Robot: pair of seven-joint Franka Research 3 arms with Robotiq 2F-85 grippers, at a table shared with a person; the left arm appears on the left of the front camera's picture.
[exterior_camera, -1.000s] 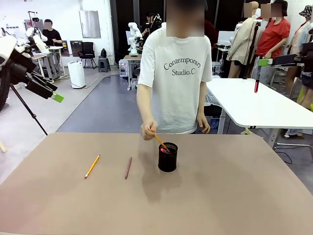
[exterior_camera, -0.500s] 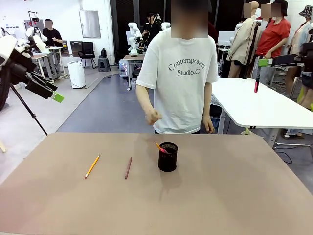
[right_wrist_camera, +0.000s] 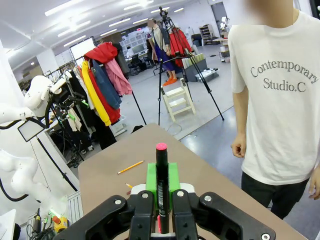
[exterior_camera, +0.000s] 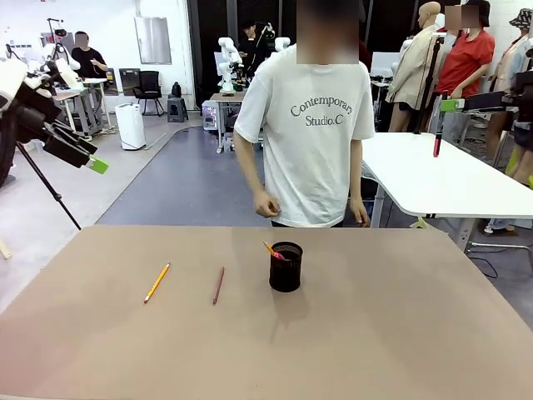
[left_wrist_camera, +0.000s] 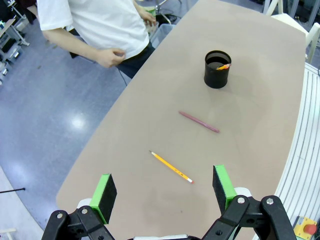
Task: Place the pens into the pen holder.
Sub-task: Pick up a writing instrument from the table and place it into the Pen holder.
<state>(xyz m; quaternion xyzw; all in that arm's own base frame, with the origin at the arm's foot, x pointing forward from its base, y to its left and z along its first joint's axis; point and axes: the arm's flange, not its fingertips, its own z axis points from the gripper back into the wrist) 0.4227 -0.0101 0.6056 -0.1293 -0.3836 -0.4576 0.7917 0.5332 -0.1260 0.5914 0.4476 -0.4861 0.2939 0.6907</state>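
Withdrawing from the pen holder, the person's hand now hangs loosely closed by the waist, clear of the bench; a second ago it was lowering an orange pencil into the black mesh cup. That pencil now leans inside the holder with its upper end poking over the rim, so one of the sticks looks delivered.

Two more lie flat on the bench on the robot's left of the holder. The reddish-brown pencil is the nearer one, and the yellow pencil lies farther out. They are well apart from each other and have not shifted.

The left claw hovers high off the bench's left side with its green pads spread wide and nothing between them, looking down on both loose pencils. The right claw is raised off to the right, pressed together on a dark pen with a pink tip.

With the hand out of the way, the holder's mouth seems free for the held pen. The two loose pencils are not yet picked up.
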